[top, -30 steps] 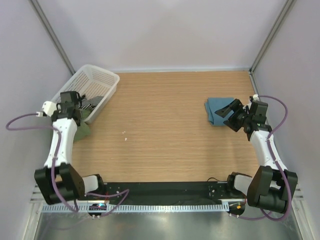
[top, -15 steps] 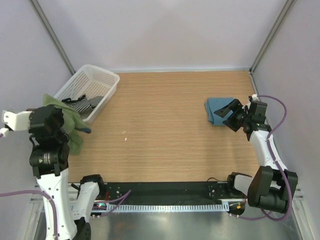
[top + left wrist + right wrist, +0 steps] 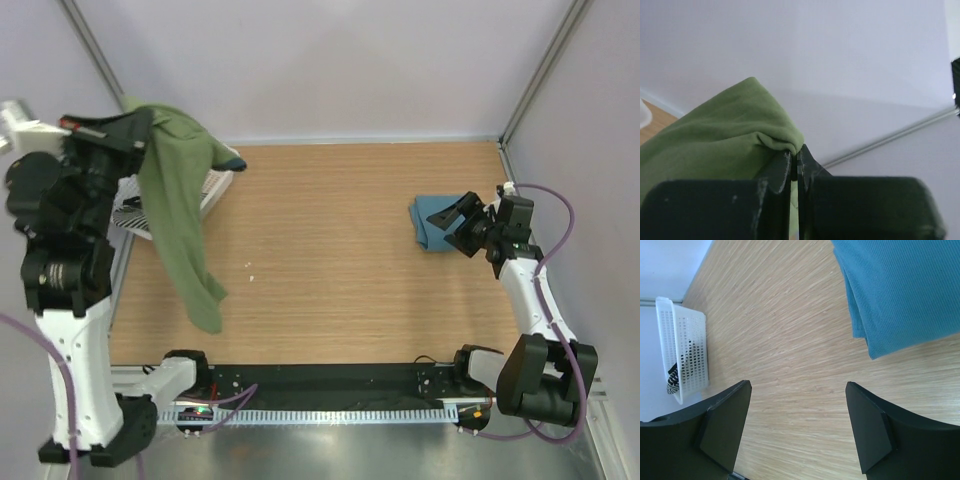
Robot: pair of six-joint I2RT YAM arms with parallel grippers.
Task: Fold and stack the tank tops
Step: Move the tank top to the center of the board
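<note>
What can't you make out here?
- Green tank top: front hidden by its own hanging folds, top view; left wrist view shows only a bunch in the left end effector.
- Basket: mostly behind that top in the top view; its striped contents too small in the right wrist view.
- Teal tank top: cut off by the right wrist view's edge.

White arms (image 3: 527, 298) — black joints (image 3: 62, 277) (purple cables (image 3: 573, 222)).
</note>
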